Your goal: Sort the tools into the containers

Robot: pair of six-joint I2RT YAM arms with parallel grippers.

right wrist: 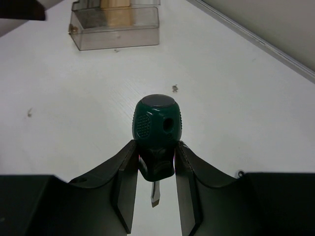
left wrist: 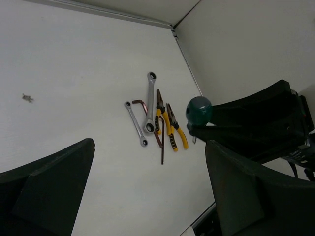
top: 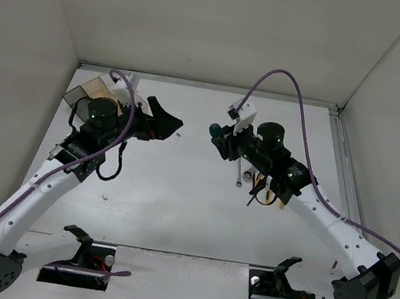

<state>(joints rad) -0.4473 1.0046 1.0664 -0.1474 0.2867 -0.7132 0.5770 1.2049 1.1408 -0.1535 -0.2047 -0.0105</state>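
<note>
Little is sorted yet: the large wrench point(left wrist: 149, 103), a smaller wrench point(left wrist: 135, 123), the yellow-handled pliers point(left wrist: 170, 125) and a thin dark rod point(left wrist: 161, 145) lie together on the table point(left wrist: 74, 73), right of centre in the top view. Beyond them, your right hand point(right wrist: 153, 162) grips the green-handled screwdriver point(right wrist: 156, 123) clear of the table, and your left hand point(top: 162, 120) gapes empty. The containers point(top: 91, 89) sit upper left, well apart.

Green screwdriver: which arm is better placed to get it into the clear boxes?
Left, probably. The right gripper clamps the green screwdriver but sits far from the clear boxes; the left gripper, open and empty, is beside them and faces the screwdriver, suiting a handover.
</note>
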